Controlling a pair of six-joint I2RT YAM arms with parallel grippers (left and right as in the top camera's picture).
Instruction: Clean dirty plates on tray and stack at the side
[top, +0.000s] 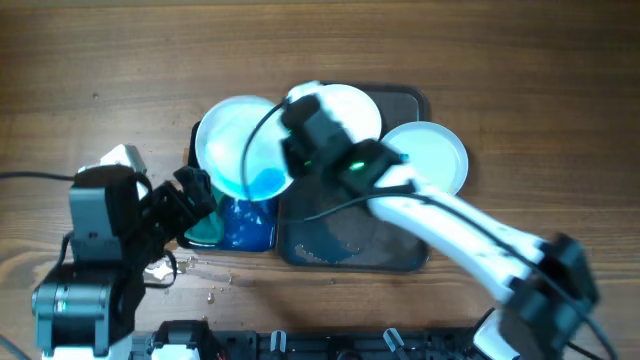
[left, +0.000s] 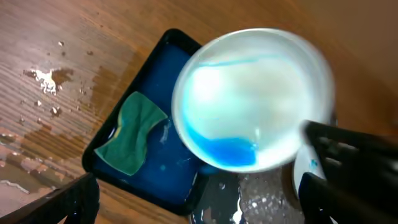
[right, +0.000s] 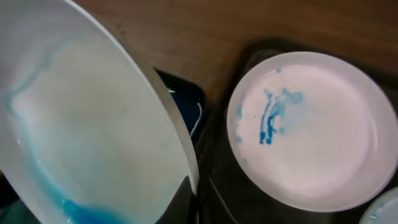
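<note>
My right gripper (top: 290, 160) is shut on the rim of a white plate (top: 235, 140) with blue liquid pooled at its low edge. It holds the plate tilted above the blue basin (top: 245, 228). The plate also shows in the left wrist view (left: 249, 93) and the right wrist view (right: 81, 130). A green sponge (left: 130, 130) lies in the basin. My left gripper (top: 195, 195) is open and empty beside the basin's left end. A second white plate (right: 311, 124) with blue smears lies on the dark tray (top: 390, 255). A third plate (top: 435, 150) sits at the tray's right edge.
Water drops and a puddle lie on the wooden table left of the basin. The tray's surface is wet (left: 267, 199). A black cable runs along the right arm.
</note>
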